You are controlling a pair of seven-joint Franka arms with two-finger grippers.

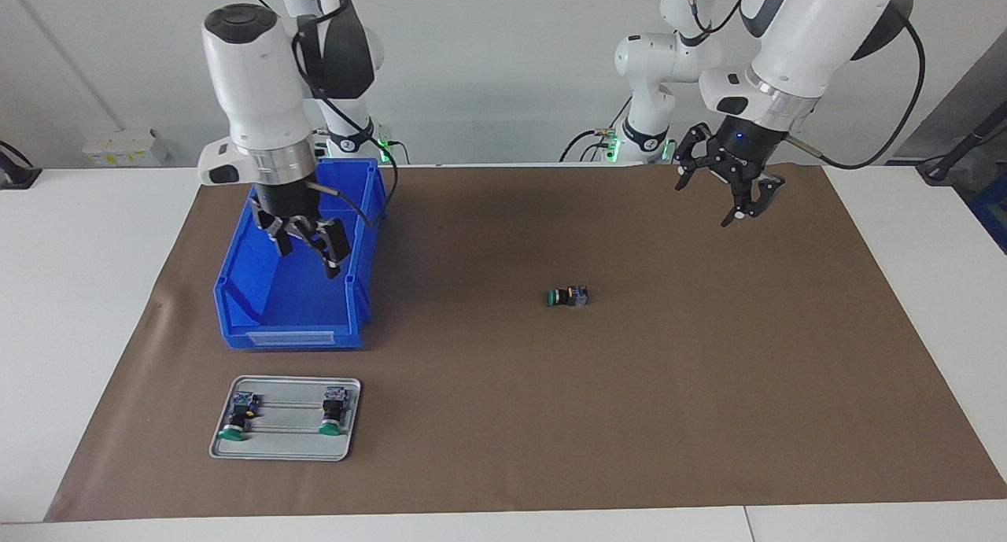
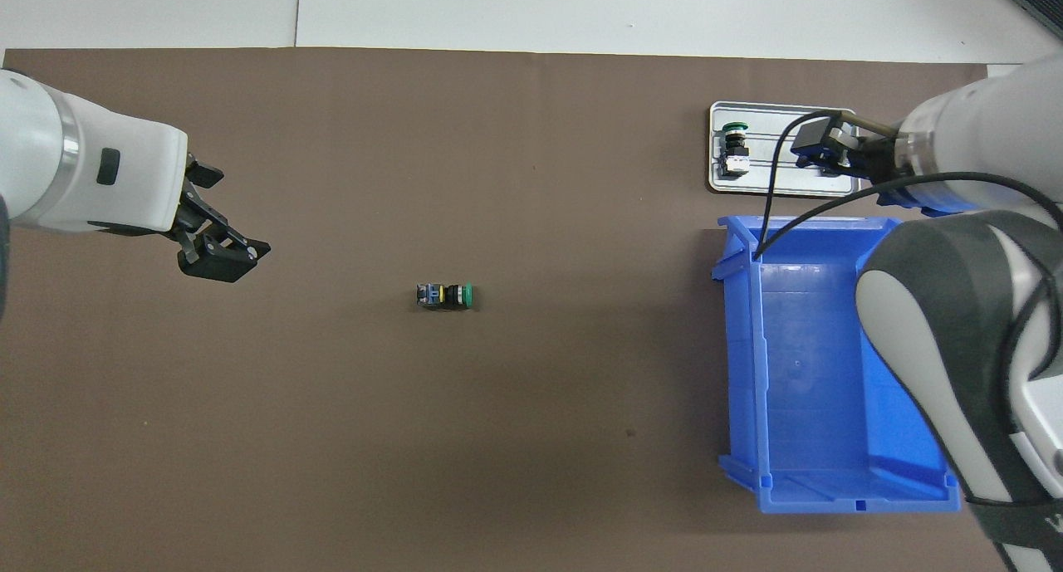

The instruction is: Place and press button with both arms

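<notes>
Button (image 1: 568, 296) lies on its side mid-mat on the desk (yellow band visible), untouched. My left end effector (image 1: 728, 188) hangs open and empty over the mat; my right end effector (image 1: 308, 247), open and empty, is over the blue bin (image 1: 299, 318).

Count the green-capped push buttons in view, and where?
3. One button lies on its side on the brown mat mid-table. Two more lie on the grey tray: one at each end. The blue bin looks empty, though the right arm hides part of it.
</notes>
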